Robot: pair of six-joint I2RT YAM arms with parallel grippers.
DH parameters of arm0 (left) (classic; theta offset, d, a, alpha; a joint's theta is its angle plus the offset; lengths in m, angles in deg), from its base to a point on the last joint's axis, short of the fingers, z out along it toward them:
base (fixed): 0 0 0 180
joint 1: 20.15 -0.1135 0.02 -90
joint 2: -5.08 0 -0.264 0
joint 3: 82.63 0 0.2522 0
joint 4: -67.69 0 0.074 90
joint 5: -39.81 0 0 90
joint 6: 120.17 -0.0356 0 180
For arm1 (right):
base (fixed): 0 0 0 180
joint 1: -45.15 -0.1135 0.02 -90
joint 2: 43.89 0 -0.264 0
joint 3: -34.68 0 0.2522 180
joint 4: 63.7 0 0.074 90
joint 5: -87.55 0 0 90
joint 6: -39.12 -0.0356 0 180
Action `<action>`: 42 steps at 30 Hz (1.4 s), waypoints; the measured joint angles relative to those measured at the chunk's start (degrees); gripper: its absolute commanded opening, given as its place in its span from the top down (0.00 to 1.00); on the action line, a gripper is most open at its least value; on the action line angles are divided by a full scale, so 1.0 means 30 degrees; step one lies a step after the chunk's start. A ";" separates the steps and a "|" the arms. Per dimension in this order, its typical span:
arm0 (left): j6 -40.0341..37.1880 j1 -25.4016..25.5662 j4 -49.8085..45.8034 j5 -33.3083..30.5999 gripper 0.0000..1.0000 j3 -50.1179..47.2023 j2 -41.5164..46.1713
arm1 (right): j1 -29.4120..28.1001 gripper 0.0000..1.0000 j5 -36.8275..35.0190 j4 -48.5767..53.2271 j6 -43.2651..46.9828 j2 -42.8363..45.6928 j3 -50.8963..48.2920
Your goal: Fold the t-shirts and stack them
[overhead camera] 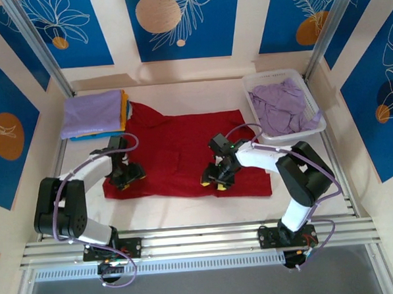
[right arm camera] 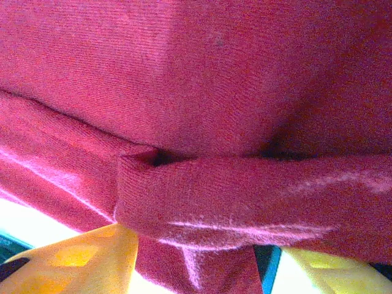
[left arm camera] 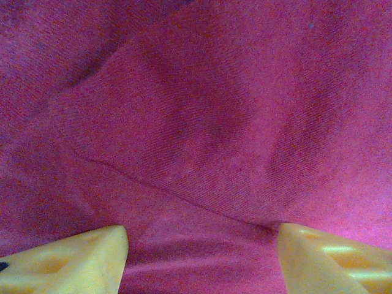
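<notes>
On the table [overhead camera: 180, 95], dark red t-shirt [overhead camera: 176, 145] lies spread; left claw [overhead camera: 129, 180] and right claw [overhead camera: 213, 184] gape empty.

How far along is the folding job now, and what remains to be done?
Done: a folded stack, lavender on top, sits at the far left. In hand: the dark red shirt lies spread out, with the left gripper and right gripper at its near edge, fingers apart. Left: folding it, then the crumpled lavender shirts in the white basket.
</notes>
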 measured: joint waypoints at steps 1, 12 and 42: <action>0.0007 -0.0022 -0.0073 -0.0146 0.32 -0.0138 0.0189 | -0.0124 0.45 0.0087 -0.0036 0.0000 0.0000 -0.0051; -0.0044 -0.0124 -0.2361 -0.1290 0.31 -0.1071 0.3242 | -0.0918 0.45 0.0313 0.1246 -0.0197 0.2280 -0.1661; 0.0022 -0.0058 -0.0408 0.1078 0.45 1.2393 -0.7861 | 0.5472 0.51 -0.4138 0.4153 0.3330 -0.0124 0.7133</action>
